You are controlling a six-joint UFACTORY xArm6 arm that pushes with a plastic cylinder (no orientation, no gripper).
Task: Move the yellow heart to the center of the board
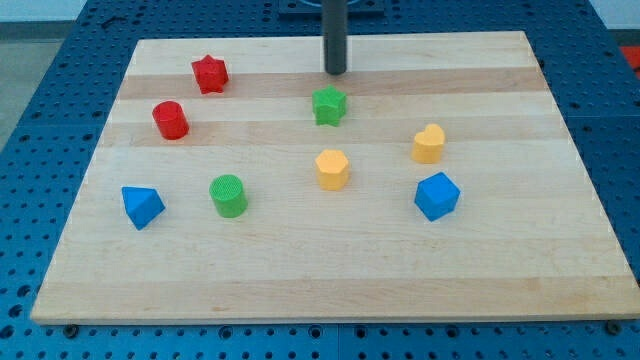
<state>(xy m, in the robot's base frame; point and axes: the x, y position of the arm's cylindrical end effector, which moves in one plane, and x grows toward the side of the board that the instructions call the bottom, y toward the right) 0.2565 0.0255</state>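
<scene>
So, eight blocks on the board [560,270], two of each colour. Going from the view's left: blue triangle [142,206] near the bottom-left, red cylinder [171,120] above it, red star [210,74] further up toward the top, then green cylinder [229,195] just right of the triangle. Around the middle there's the green star [329,105] with the yellow hexagon [332,169] below it. Over on the right sit the yellow heart [428,144] and, below it and close by, the blue cube [437,195]. So the heart is right of centre, apart from the hexagon, nothing touching it. My tip [335,72] is near the view's top, just above the green star with a small gap, well away from the heart. No jaws on this rig, just a plain rod, so it's got hold of nothing.
</scene>
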